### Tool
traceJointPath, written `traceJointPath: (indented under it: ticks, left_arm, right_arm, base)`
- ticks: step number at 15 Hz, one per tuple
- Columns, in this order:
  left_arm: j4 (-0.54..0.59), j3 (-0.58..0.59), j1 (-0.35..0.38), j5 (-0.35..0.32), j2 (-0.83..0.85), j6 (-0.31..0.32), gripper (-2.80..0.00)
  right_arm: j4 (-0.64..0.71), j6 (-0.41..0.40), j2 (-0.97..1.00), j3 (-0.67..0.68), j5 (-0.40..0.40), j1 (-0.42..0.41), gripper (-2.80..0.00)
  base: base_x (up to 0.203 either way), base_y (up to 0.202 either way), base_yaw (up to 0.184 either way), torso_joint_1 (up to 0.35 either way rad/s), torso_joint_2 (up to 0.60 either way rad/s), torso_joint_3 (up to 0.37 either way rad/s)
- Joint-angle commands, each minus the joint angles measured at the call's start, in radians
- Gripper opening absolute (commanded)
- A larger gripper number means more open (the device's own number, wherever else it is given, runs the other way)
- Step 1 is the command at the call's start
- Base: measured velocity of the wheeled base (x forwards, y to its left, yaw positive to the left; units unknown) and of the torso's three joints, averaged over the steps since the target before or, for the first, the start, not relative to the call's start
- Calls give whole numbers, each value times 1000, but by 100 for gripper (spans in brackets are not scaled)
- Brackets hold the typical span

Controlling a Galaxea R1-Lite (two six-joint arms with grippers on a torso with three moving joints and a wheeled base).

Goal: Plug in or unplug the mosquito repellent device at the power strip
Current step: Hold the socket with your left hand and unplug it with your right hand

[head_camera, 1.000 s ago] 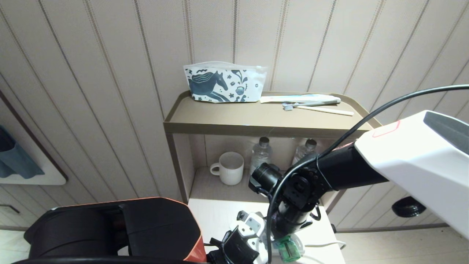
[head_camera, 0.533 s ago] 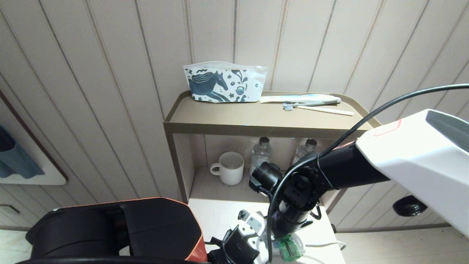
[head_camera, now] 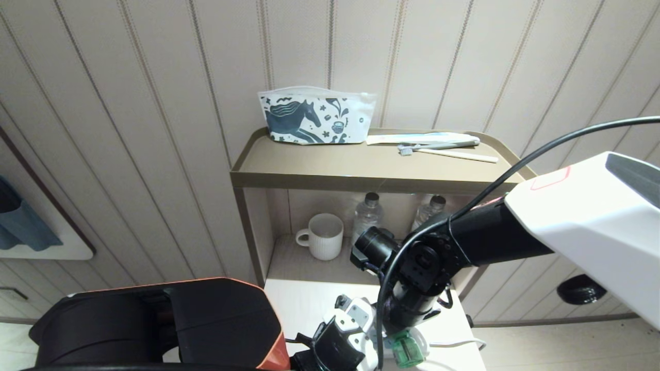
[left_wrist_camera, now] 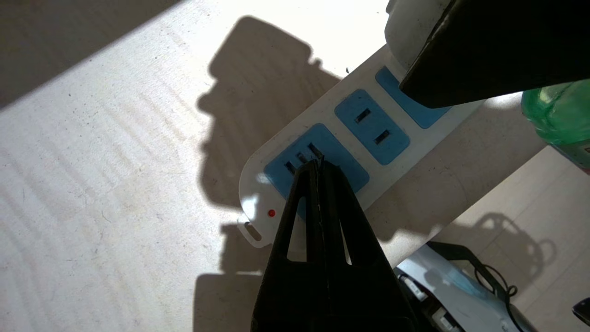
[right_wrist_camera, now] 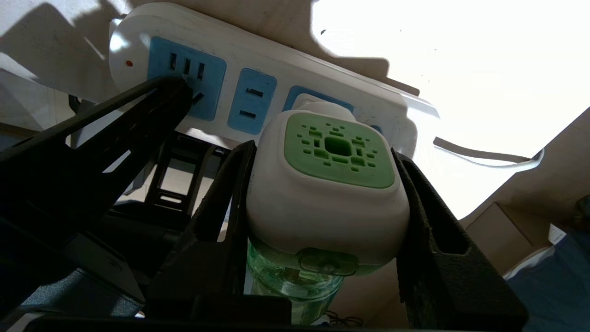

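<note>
White plastic, the power strip (right_wrist_camera: 258, 87) lies flat on the pale tabletop (left_wrist_camera: 92, 138). I see the mosquito repellent device (right_wrist_camera: 329, 189) seated at the strip's third blue socket, green bottle hanging off its head. My right gripper (right_wrist_camera: 322, 184) has both fingers clamped on the device's sides. My left gripper (left_wrist_camera: 318, 168), fingers pressed together, rests its tips on the strip's first socket face beside the red button.
</note>
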Motion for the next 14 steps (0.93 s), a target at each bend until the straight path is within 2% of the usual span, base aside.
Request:
traceJointPath:
  ticks: [1,14]
  left_arm:
    - [-3,5,0,2,9,0,-280]
    - [-5,3,3,6,7,22,-280]
  right_arm:
    - [0,6,-10,-3,-1,-6,-280]
    - [0,36,-5,-16,1,-6,-280]
  base:
    - [0,0,0,0,0,0]
    - [0,0,0,0,0,0]
